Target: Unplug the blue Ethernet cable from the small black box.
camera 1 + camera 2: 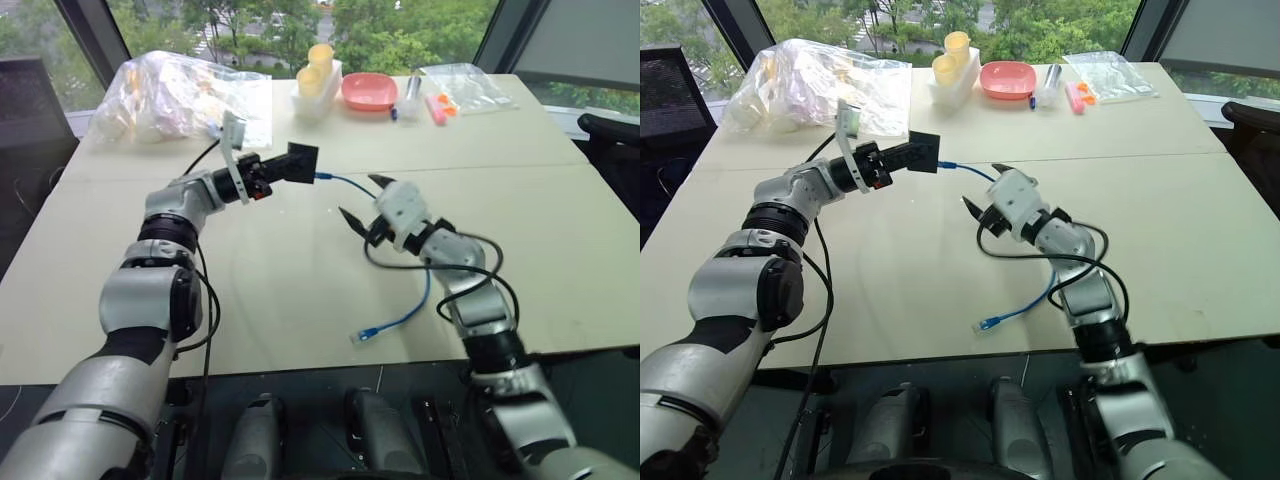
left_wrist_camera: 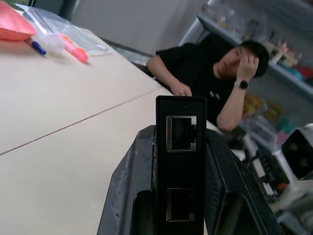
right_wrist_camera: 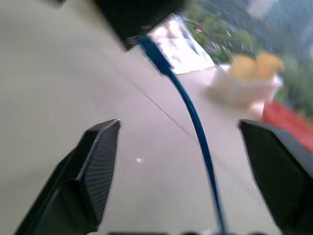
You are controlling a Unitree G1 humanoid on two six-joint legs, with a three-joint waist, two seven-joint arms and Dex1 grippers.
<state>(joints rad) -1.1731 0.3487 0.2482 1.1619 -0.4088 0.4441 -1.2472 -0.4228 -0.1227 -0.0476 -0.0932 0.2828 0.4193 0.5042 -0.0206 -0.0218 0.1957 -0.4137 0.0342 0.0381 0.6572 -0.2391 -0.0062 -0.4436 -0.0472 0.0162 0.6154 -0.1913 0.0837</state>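
My left gripper (image 1: 290, 166) is shut on the small black box (image 1: 303, 158) and holds it above the table, left of centre. In the left wrist view the box (image 2: 181, 107) stands between the fingers (image 2: 132, 166) and shows two empty ports. The blue Ethernet cable (image 1: 345, 183) leaves the box's right end. It passes between the spread fingers of my open right gripper (image 1: 362, 198), which do not touch it. In the right wrist view the cable (image 3: 195, 122) runs up to the dark box (image 3: 137, 14). Its loose plug end (image 1: 368, 333) lies near the table's front edge.
Along the table's far side sit a crumpled clear plastic bag (image 1: 180, 95), a white holder with yellow cups (image 1: 318, 75), a pink bowl (image 1: 369, 91), markers (image 1: 440, 107) and a flat clear bag (image 1: 468, 85). A person (image 2: 210, 73) sits at the table's right side.
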